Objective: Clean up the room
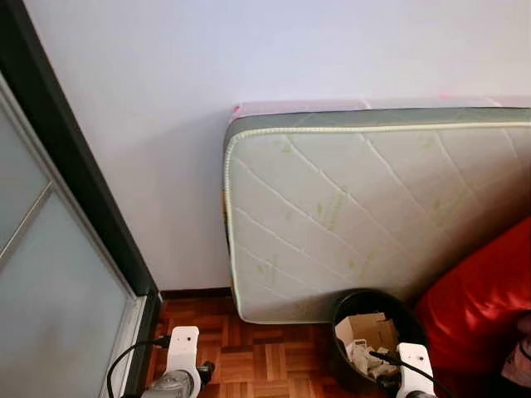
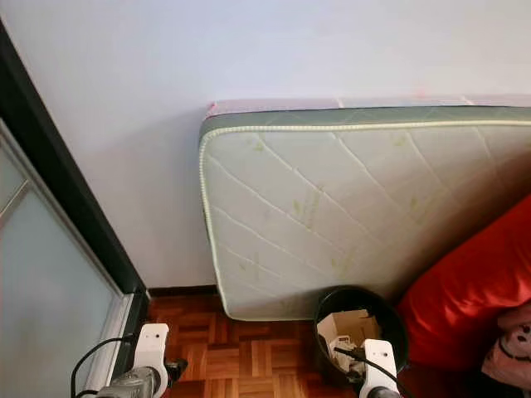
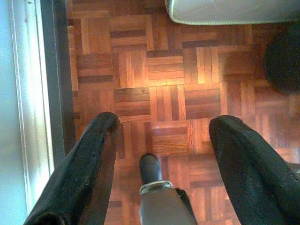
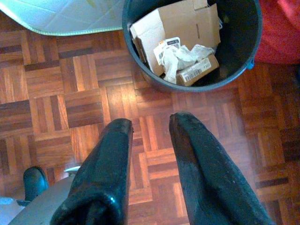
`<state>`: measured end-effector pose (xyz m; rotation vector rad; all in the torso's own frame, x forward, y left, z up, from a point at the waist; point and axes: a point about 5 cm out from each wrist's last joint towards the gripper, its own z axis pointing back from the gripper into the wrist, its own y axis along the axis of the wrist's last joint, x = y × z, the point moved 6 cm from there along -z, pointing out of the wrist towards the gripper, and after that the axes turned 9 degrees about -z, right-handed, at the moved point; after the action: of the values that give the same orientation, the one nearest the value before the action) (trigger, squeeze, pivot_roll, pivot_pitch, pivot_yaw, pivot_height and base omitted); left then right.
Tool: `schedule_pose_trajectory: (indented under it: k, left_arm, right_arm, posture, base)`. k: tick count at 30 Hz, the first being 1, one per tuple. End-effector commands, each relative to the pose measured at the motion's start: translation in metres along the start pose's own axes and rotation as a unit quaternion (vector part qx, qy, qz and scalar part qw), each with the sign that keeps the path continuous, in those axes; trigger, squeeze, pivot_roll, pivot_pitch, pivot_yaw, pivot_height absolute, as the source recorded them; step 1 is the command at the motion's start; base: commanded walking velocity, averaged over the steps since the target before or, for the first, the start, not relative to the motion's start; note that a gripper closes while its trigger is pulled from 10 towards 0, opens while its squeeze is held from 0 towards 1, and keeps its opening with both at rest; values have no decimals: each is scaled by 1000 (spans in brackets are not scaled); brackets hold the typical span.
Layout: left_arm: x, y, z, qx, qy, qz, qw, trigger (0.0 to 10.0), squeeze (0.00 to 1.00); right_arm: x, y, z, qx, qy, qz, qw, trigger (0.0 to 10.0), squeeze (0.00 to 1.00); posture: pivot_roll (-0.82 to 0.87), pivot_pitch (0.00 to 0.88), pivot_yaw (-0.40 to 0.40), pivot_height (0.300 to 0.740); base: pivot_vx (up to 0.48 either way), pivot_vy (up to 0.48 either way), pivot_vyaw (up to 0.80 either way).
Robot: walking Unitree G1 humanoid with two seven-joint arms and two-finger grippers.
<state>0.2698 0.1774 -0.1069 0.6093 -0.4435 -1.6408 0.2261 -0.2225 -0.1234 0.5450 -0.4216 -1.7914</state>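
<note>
A black round bin (image 1: 347, 305) stands on the parquet floor against the foot of a mattress. It holds folded cardboard (image 4: 180, 24), crumpled white paper (image 4: 180, 57) and a small labelled box. My right gripper (image 4: 151, 121) hangs above the floor just short of the bin, open by a narrow gap with nothing in it. My left gripper (image 3: 164, 122) hangs over bare parquet near the door frame, open wide and empty. Both wrists (image 1: 182, 355) show at the lower edge of the eye views.
A white quilted mattress (image 1: 365, 215) leans on its side against the pale wall. A big red cushion (image 1: 485, 303) lies right of the bin. A frosted glass sliding door with a dark frame (image 1: 91, 207) runs along the left. My foot (image 3: 150, 168) is below the left gripper.
</note>
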Motion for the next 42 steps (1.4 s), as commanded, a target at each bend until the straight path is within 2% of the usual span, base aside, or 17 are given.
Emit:
schedule_pose_trajectory:
  k: [1, 10, 14, 19, 29, 32, 42]
  left_arm:
    - [2, -4, 0, -8, -7, -13, 1000, 10000, 0]
    - [2, -5, 0, -11, -6, -12, 1000, 10000, 0]
    - [2, -5, 0, -12, -6, -25, 1000, 10000, 0]
    - [2, -6, 0, -12, -6, -13, 1000, 10000, 0]
    - [2, -5, 0, -12, -7, -24, 1000, 10000, 0]
    - [2, -6, 0, -12, -6, -11, 1000, 10000, 0]
    - [2, -5, 0, -11, -6, -13, 1000, 10000, 0]
  right_arm:
    - [1, -3, 0, -6, 0, 2, 1000, 10000, 0]
    - [0, -4, 0, -7, 0, 4, 1000, 10000, 0]
    - [0, -4, 0, -8, 0, 4, 1000, 10000, 0]
    - [0, -4, 0, -8, 1, 5, 1000, 10000, 0]
    - [1, -4, 0, -9, 0, 5, 1000, 10000, 0]
    - [1, -4, 0, -8, 0, 5, 1000, 10000, 0]
    - [1, -3, 0, -8, -1, 5, 1000, 10000, 0]
  posture:
    - [55, 0, -29, 740]
    - [55, 0, -27, 740]
    - [56, 0, -27, 740]
    - [55, 0, -28, 740]
    - [55, 0, -28, 740]
    - [55, 0, -28, 740]
    - [55, 0, -29, 740]
  base:
    - [0, 0, -781]
    - [0, 0, -781]
    - [0, 0, -781]
    - [0, 0, -781]
    - [0, 0, -781]
    - [0, 0, -781]
    - [0, 0, -781]
